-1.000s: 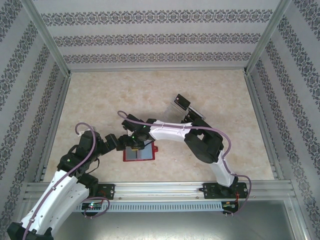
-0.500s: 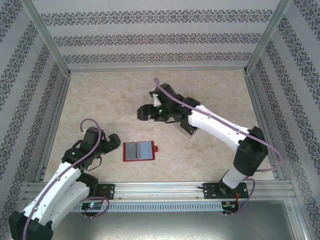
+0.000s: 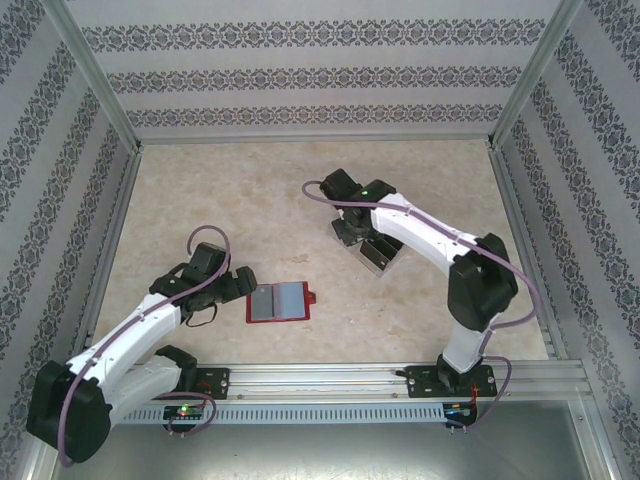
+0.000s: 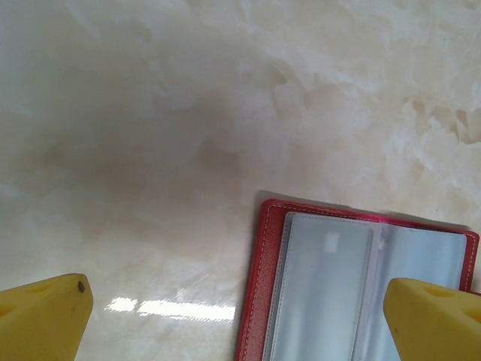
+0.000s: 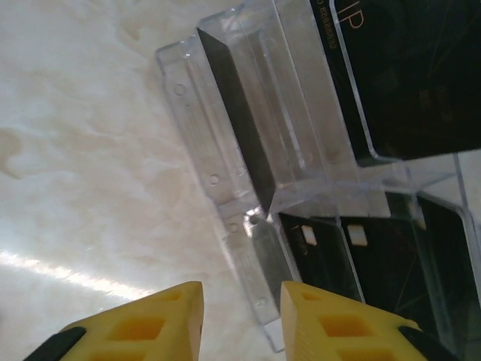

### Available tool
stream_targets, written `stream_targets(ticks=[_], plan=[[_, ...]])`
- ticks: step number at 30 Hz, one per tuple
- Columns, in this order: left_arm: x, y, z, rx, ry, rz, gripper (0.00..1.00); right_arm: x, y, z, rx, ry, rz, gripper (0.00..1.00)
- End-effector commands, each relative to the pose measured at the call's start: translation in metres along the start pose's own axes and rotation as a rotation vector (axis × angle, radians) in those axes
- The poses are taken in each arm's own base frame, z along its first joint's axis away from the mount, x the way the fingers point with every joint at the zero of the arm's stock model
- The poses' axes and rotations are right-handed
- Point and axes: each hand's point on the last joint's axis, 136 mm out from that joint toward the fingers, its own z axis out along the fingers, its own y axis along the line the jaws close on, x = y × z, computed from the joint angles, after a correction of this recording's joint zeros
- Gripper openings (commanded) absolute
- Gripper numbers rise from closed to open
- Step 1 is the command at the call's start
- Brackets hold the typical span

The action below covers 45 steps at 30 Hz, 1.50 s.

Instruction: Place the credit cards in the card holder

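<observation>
Red wallet open by the counter's near edge.
Left claw gapes empty beside it; right claw, narrowly parted, empty, hangs over cards in a rack.

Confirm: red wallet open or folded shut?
Open. The wallet lies spread flat on the table, both grey inner pockets facing up.

1. Low left arm reaches forward and right from its base, elbow bent.
2. Its left gripper points right, yellow fingers spread wide apart.
3. Tall right arm rises from its base, folds at the elbow, forearm stretching back-left.
4. Its right gripper points down, fingertips close together with a narrow gap. They pinch nothing.
</observation>
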Motion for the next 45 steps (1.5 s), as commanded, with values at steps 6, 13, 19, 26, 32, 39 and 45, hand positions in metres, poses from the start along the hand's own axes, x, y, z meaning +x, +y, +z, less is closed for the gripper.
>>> stream_targets(ticks=[6,13,19,26,32,39,45], plan=[[-0.011,-0.019,0.0,0.043,-0.029,0.046,1.0,-0.023,-0.012,0.02,0.164,0.04,-0.154,0.29],[-0.014,-0.024,0.002,0.049,-0.029,0.052,1.0,-0.035,-0.005,0.035,0.164,0.063,-0.18,0.28],[-0.014,-0.024,0.004,0.049,-0.027,0.052,1.0,-0.038,-0.001,0.049,0.163,0.088,-0.197,0.27],[-0.014,-0.024,0.004,0.051,-0.028,0.049,1.0,-0.035,-0.002,0.062,0.167,0.123,-0.203,0.21],[-0.014,-0.024,0.005,0.05,-0.03,0.048,1.0,-0.034,-0.002,0.062,0.166,0.128,-0.213,0.06],[-0.014,-0.024,0.005,0.047,-0.028,0.053,1.0,-0.041,-0.002,0.047,0.14,0.098,-0.211,0.01],[-0.014,-0.024,0.008,0.041,-0.019,0.058,1.0,-0.05,-0.001,0.031,0.117,0.059,-0.196,0.0]])
